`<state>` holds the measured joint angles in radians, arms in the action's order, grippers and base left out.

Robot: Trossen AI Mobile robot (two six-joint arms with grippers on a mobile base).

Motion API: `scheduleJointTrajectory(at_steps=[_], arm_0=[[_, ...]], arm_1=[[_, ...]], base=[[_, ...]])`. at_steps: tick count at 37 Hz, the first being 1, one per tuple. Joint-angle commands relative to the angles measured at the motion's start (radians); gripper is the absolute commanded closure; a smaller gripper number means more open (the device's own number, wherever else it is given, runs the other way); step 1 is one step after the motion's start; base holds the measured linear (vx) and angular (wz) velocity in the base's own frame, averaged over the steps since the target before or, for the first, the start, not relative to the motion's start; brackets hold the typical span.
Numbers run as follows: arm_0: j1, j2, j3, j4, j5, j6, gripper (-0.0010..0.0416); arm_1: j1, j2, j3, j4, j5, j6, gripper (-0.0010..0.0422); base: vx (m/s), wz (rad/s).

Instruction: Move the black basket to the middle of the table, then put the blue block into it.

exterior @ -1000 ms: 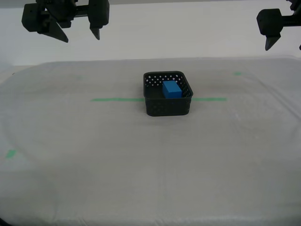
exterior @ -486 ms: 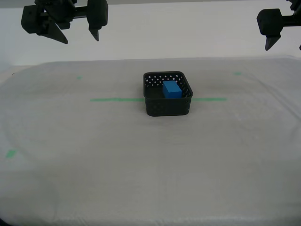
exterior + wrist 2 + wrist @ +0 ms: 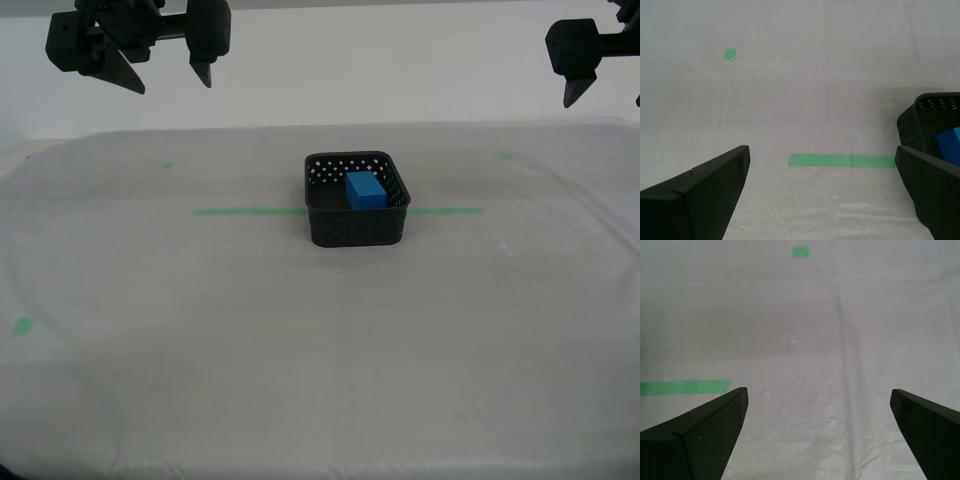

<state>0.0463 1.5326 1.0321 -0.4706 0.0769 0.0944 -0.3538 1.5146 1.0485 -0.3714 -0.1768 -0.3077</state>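
Note:
The black basket (image 3: 357, 212) stands in the middle of the table (image 3: 300, 350), across the thin green tape line (image 3: 250, 211). The blue block (image 3: 365, 189) lies inside it. In the second wrist view the basket (image 3: 925, 125) and the block (image 3: 951, 144) show at the edge. My second gripper (image 3: 170, 82) (image 3: 822, 148) hangs open and empty high at the exterior view's left. My first gripper (image 3: 818, 391) is open and empty, high at the exterior view's right (image 3: 605, 98), partly cut off by the frame. Both are well apart from the basket.
Small green tape marks lie on the cloth at the far left (image 3: 168, 165), the far right (image 3: 505, 155) and the near left (image 3: 22, 325). The cloth is slightly wrinkled. Bare cloth surrounds the basket on all sides.

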Motion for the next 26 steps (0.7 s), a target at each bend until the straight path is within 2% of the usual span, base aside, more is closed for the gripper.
scheduleJointTrajectory(at_steps=[1,26], arm_0=[[0.000,0.000,0.001,0.002,0.002,0.002,0.0007],[0.000,0.000,0.001,0.002,0.002,0.002,0.0007]], arm_1=[[0.000,0.000,0.000,0.001,0.003,0.003,0.0012],[0.000,-0.001,0.000,0.001,0.003,0.003,0.0012]], base=[[0.000,0.000],[0.000,0.000]])
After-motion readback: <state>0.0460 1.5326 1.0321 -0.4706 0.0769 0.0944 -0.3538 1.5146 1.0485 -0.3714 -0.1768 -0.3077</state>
